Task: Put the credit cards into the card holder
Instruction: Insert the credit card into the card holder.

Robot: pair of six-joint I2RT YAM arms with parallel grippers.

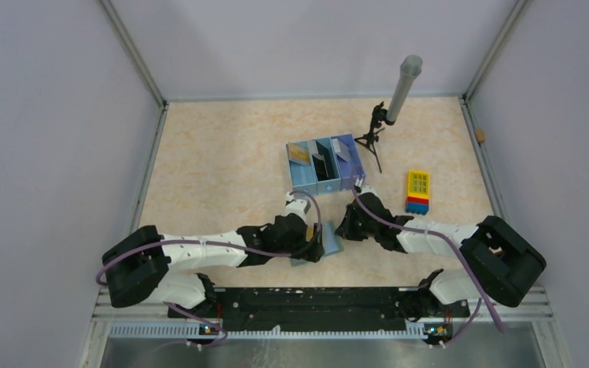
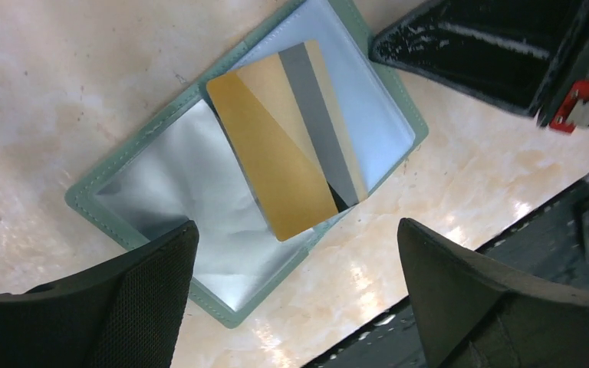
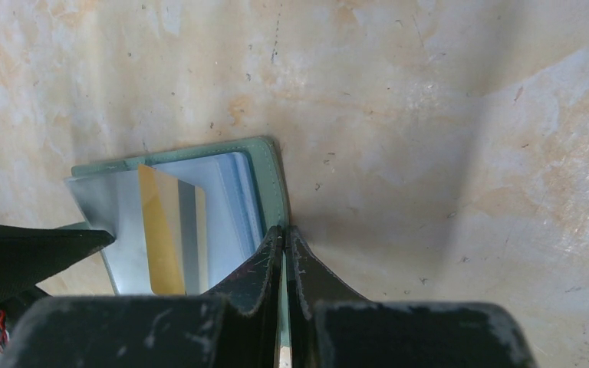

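Parts of the card holder (image 1: 327, 245) are hidden in the top view: the left end effector (image 1: 311, 247) is over it, and only a pale blue piece shows. It lies open on the tabletop (image 1: 222, 153), near the arms' bases and between the two end effectors.

In the left wrist view the card holder (image 2: 165, 180) is much clearer, but one corner is cut off by the picture's top edge and a bit of the rim is behind a black finger (image 2: 149, 299). Its long axis goes from lower left to upper right, with the green rim all around and the shiny panels facing up. One gold card (image 2: 272, 157) with a grey stripe lies across the middle fold, with its long axis crosswise to the holder's. I cannot tell whether it sits in a pocket or only on top.

The left end effector (image 2: 297, 230) is spread wide above the holder and has hold of nothing.

The right end effector (image 3: 284, 234) has its fingers pressed together on the holder's rim (image 3: 270, 172). A thin green strip shows between them. There the card (image 3: 165, 230) is partly cut off by the black body.

Farther back stands a blue tray (image 1: 324, 165). What it contains is too small to name.
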